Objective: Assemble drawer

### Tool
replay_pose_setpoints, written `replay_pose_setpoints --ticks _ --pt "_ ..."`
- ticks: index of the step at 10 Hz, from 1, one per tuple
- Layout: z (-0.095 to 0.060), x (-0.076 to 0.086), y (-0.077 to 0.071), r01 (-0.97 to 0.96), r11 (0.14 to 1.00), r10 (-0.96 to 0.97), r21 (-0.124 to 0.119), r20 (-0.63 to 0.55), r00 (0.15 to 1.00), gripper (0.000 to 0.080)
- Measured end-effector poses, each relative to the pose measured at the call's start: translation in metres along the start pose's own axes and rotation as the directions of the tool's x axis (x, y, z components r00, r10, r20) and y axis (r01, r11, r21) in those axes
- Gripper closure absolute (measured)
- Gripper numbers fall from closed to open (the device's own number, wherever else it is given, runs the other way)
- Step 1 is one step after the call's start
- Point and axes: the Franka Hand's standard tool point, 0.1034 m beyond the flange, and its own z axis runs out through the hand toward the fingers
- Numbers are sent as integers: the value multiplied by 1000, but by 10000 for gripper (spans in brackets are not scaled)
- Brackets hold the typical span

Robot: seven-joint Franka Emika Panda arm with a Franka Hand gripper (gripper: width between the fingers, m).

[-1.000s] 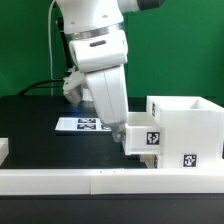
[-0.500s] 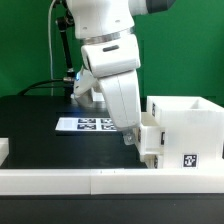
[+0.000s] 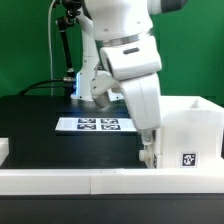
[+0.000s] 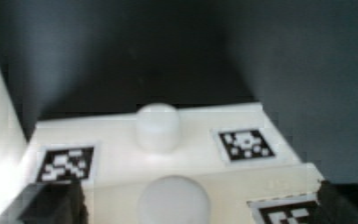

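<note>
One casing [image 3: 190,130], two trays [image 3: 149,155], one marker board [image 3: 95,125], two border rails [image 3: 60,181].

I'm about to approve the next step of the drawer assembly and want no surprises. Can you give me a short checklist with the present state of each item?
1. Casing upright against the border rail: ok.
2. Tray in front of the gripper: ok in the wrist view.
3. Tray fully seated in the casing: cannot tell, the arm hides it.
4. Jaws closed on the tray: no.
5. Marker board apart from the work: ok.
</note>
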Motion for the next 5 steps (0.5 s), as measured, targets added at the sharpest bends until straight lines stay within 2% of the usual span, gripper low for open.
replay_pose_setpoints --ticks 2,4,5 --pt "-1 -7 -1 9 1000 -9 4 6 1000 150" --pt "-6 -34 -1 -5 1000 5 1 12 1000 150" --pt "-13 -48 1 -26 1000 26 -17 16 1000 150"
